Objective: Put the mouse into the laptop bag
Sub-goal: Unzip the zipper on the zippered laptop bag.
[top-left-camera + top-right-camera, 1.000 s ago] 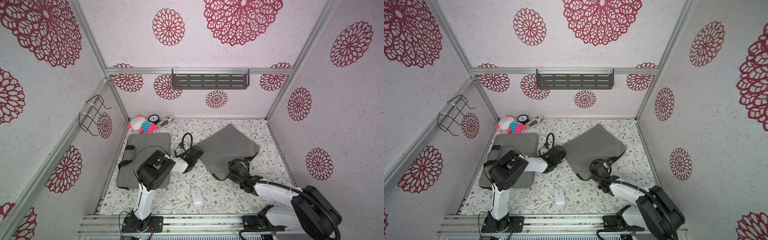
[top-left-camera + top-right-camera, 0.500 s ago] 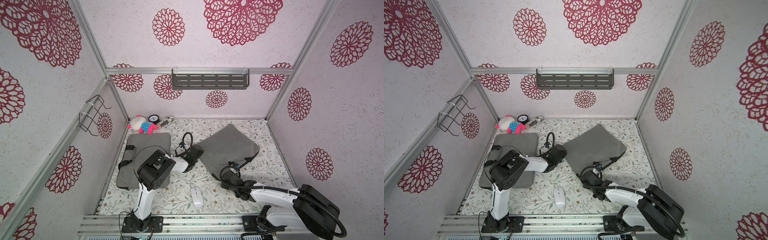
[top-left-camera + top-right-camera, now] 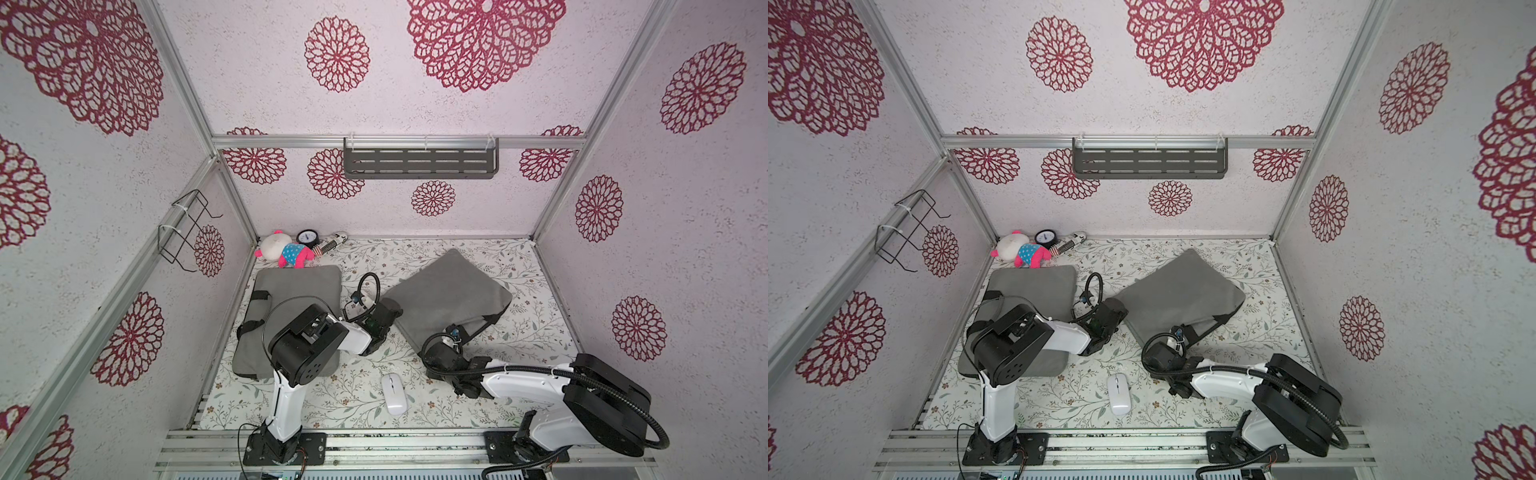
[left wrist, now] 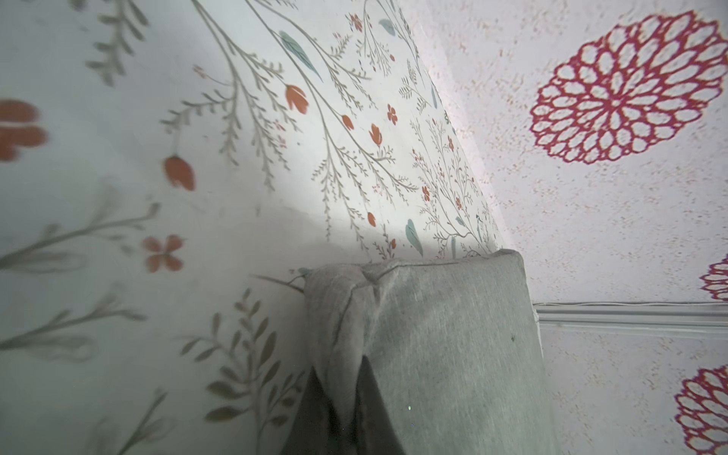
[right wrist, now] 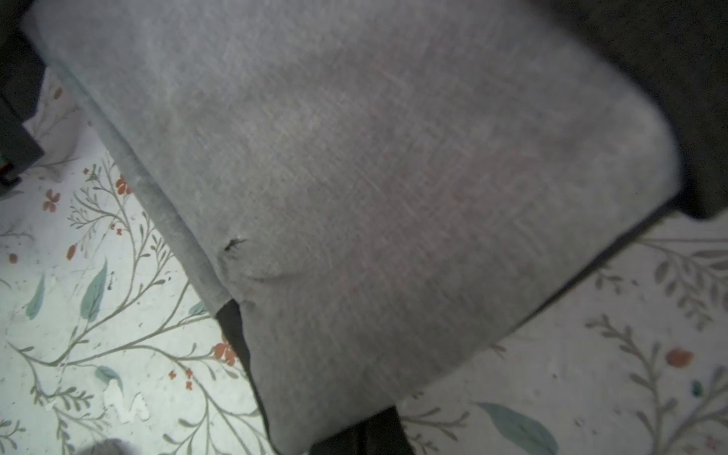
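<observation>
Gripping the bag (image 3: 449, 291): left end effector (image 4: 340, 394) clamps a corner, right end effector (image 5: 362, 433) another; mouse (image 3: 394, 388) lies apart.

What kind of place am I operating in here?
Likely a robot test booth dressed as a home: wallpapered panels on an aluminium frame, left arm and right arm bolted to a front rail, floral table cover.

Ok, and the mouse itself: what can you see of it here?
The mouse is small, white and oval, smooth plastic by the look, with a faint centre line at its far end and no cable showing. It lies flat, top up, long axis running roughly front to back, on the floral table near the front edge. It is outside the grey laptop bag, apart from it, and only the table touches it.
</observation>
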Controlling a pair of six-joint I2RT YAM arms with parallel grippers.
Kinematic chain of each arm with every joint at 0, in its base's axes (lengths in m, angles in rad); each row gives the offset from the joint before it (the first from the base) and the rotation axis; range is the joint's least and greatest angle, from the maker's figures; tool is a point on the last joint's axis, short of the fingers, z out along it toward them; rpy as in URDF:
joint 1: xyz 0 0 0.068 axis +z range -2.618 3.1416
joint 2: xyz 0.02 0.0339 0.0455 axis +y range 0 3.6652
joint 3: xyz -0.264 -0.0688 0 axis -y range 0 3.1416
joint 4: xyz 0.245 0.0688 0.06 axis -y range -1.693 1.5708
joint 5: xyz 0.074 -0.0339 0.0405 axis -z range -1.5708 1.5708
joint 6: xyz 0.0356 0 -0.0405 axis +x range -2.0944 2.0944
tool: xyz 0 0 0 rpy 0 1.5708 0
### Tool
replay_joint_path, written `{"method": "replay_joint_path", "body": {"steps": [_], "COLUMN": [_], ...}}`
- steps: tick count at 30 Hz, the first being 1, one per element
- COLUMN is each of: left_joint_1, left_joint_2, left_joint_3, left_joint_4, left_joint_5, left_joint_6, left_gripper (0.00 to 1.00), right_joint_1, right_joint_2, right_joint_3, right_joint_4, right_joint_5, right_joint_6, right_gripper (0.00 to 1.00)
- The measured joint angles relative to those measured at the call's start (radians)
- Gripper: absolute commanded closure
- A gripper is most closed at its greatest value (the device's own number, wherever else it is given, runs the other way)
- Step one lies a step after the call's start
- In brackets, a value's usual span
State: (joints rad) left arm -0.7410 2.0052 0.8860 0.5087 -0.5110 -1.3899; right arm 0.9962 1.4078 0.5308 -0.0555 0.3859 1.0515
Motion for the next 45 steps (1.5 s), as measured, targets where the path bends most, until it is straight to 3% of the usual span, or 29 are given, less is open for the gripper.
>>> {"method": "replay_joint_path", "body": {"steps": [9, 12, 14, 17, 20, 27, 33, 36, 38, 39, 41, 43, 45], "left_joint_1": [-0.156, -0.207, -0.230, -0.265, -0.278, -0.178, -0.110, -0.096, -0.087, -0.084, -0.077, -0.067, -0.058], "left_joint_2": [-0.088, -0.115, -0.122, -0.126, -0.137, -0.138, -0.112, -0.093, -0.076, -0.066, -0.042, -0.020, -0.008], "left_joint_3": [-0.086, -0.092, -0.089, -0.086, -0.072, 0.019, 0.038, 0.067, 0.089, 0.097, 0.114, 0.117, 0.119], "left_joint_4": [-0.047, -0.101, -0.139, -0.181, -0.209, -0.347, -0.370, -0.370, -0.380, -0.383, -0.387, -0.377, -0.353], "left_joint_5": [-0.259, -0.320, -0.344, -0.351, -0.345, -0.208, -0.109, -0.095, -0.080, -0.078, -0.074, -0.071, -0.062], "left_joint_6": [-0.071, -0.089, -0.095, -0.095, -0.098, -0.108, -0.109, -0.098, -0.093, -0.089, -0.078, -0.079, -0.079], "left_gripper": [0.98, 0.83, 0.65, 0.37, 0.24, 0.13, 0.11, 0.13, 0.22, 0.31, 0.63, 0.86, 0.97], "right_joint_1": [-0.123, -0.197, -0.246, -0.299, -0.323, -0.350, -0.351, -0.352, -0.352, -0.352, -0.352, -0.352, -0.349], "right_joint_2": [-0.110, -0.145, -0.156, -0.166, -0.185, -0.235, -0.254, -0.255, -0.255, -0.256, -0.259, -0.264, -0.270], "right_joint_3": [-0.084, -0.117, -0.132, -0.150, -0.165, -0.190, -0.198, -0.198, -0.198, -0.198, -0.198, -0.200, -0.204], "right_joint_4": [-0.021, -0.002, 0.018, 0.045, 0.050, 0.020, 0.019, 0.020, 0.020, 0.020, 0.021, 0.021, 0.023], "right_joint_5": [-0.036, -0.053, -0.056, -0.057, -0.058, -0.060, -0.080, -0.084, -0.088, -0.092, -0.098, -0.103, -0.112], "right_joint_6": [-0.004, -0.010, -0.014, -0.023, -0.034, -0.048, -0.060, -0.068, -0.075, -0.076, -0.083, -0.087, -0.090], "right_gripper": [1.00, 1.00, 1.00, 1.00, 1.00, 1.00, 1.00, 1.00, 1.00, 1.00, 1.00, 1.00, 1.00]}}
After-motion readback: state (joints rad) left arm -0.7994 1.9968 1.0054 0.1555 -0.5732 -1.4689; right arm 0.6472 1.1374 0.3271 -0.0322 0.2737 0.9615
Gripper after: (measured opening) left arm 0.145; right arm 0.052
